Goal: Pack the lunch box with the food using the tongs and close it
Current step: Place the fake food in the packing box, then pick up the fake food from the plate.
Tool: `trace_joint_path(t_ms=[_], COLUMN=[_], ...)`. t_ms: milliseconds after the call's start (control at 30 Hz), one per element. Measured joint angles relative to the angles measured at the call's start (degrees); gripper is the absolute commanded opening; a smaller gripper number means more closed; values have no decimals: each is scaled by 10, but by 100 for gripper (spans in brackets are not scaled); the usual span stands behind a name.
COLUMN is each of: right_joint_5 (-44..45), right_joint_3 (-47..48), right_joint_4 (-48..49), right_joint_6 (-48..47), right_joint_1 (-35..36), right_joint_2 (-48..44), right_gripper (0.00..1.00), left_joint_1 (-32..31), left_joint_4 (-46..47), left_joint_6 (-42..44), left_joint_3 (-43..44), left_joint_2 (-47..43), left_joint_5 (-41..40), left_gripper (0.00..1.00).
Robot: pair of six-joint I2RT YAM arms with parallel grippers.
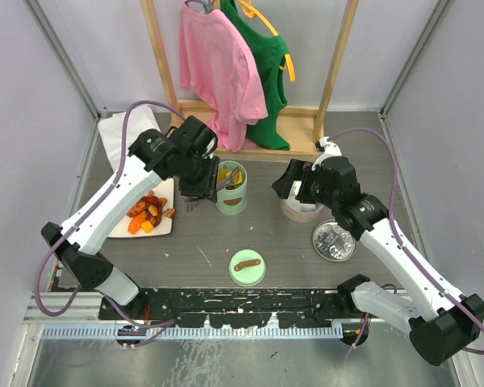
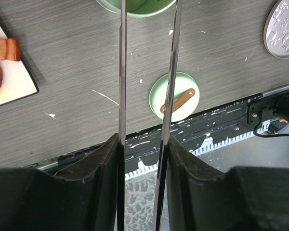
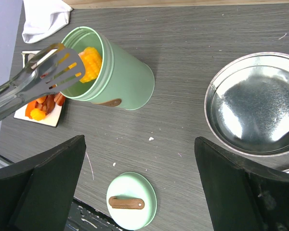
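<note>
The lunch box [image 1: 231, 189] is a pale green round tin standing open mid-table, with yellow pieces [image 3: 92, 63] showing inside. My left gripper [image 1: 198, 182] is partly open around the tongs [image 2: 122, 72], both thin arms between its fingers [image 2: 98, 163]. The tongs' slotted tips [image 3: 59, 71] hover at the lunch box's [image 3: 116, 76] mouth; nothing shows between them. The food [image 1: 149, 214] lies on a white plate [image 1: 163, 228] to the left. The green lid [image 1: 247, 267] with a brown strap lies nearer me. My right gripper [image 3: 139, 144] hangs open and empty over the table.
A metal bowl [image 3: 254, 103] stands right of the lunch box, under my right wrist [image 1: 306, 184]. A round metal lid [image 1: 334, 240] lies near it. A white cloth [image 1: 117, 133] sits at the back left. A wooden rack with pink and green shirts [image 1: 226, 64] stands behind.
</note>
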Motion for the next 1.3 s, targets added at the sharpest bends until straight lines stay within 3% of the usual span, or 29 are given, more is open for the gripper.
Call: trace_joint_path(t_ms=[500,800,967,1300], right_joint_5=[2,4,4,4], right_joint_3=[-1,-1,-1,-1], right_joint_4=[0,0,0,0], right_joint_6=[0,0,0,0], right_joint_1=[0,0,0,0], right_joint_2=[0,0,0,-3], right_gripper=[100,100,100,100], left_joint_1=[0,12,68,224], left_joint_4=[-3,-10,-10,-30], left_joint_6=[0,-14,-26,-23], left_joint_3=[17,19,-6,-147], left_joint_2=[-1,-44,-117,-242], left_joint_5=[-13,-78,-106,-123], left_gripper=[44,43,43,43])
